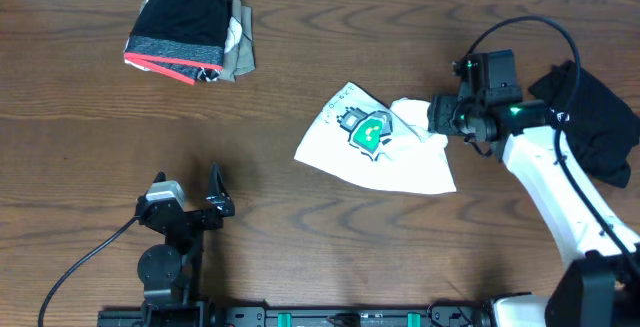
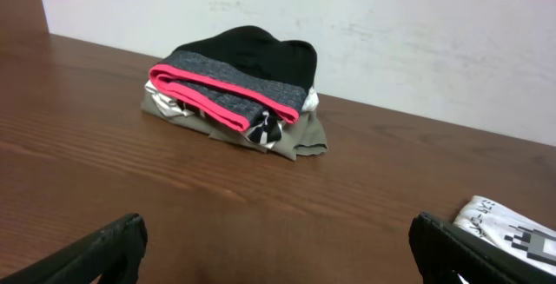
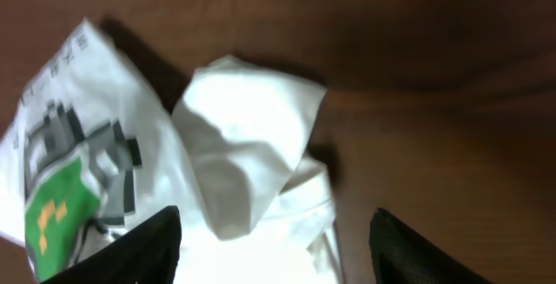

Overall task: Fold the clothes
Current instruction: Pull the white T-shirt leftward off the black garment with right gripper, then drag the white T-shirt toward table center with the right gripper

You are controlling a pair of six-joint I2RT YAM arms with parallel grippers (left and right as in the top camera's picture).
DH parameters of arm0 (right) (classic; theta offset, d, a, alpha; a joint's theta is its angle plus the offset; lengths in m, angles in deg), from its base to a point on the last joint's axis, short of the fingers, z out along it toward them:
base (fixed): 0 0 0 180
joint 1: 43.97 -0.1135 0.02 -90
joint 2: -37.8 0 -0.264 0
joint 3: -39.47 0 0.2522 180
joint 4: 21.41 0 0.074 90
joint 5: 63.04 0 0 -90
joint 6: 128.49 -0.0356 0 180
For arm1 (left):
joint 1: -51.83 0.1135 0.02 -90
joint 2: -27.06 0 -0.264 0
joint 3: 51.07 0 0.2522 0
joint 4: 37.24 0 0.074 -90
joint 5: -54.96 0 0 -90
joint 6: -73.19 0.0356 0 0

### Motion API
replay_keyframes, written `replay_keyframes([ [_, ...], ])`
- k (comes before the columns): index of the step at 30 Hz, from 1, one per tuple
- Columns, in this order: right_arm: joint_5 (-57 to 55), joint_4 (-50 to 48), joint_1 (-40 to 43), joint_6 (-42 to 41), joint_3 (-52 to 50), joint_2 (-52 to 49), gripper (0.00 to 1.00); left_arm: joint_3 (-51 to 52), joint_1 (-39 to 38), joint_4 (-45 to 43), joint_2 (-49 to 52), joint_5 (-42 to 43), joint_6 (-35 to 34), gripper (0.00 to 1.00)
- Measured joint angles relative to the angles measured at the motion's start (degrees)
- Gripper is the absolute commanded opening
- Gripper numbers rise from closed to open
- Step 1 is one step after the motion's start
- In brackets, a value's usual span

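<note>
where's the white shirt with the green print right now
In the overhead view the white shirt lies crumpled right of the table centre, its right edge beneath the open right gripper, with a black garment further right.

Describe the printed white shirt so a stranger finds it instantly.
On the wooden table, look right of centre, just left of the right arm. The white shirt lies crumpled there; unlike the dark folded pile and black garment, it bears a green pixel graphic.

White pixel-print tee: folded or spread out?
Partly folded, untidy. The white tee lies as a compact wedge, print up, with a crumpled flap bunched at one edge beneath the open right gripper.
</note>
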Motion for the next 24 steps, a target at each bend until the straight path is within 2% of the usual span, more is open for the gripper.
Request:
replay_keyframes([
  [8, 9.1, 0.5, -0.4, -2.9, 0.0, -8.5, 0.74, 0.0, 0.0, 0.0, 0.0, 0.0, 0.0, 0.98],
  [14, 10.8, -0.4, -1.0, -9.0, 0.0, -12.0, 0.71, 0.0, 0.0, 0.0, 0.0, 0.0, 0.0, 0.98],
  [20, 11.8, -2.7, -1.7, -11.7, 0.0, -13.3, 0.70, 0.0, 0.0, 0.0, 0.0, 0.0, 0.0, 0.98],
  [23, 12.0, -3.5, -2.5, -12.1, 0.0, -13.5, 0.66, 0.0, 0.0, 0.0, 0.0, 0.0, 0.0, 0.98],
  [24, 12.0, -3.9, -2.8, -12.3, 0.0, -13.8, 0.61, 0.0, 0.0, 0.0, 0.0, 0.0, 0.0, 0.98],
])
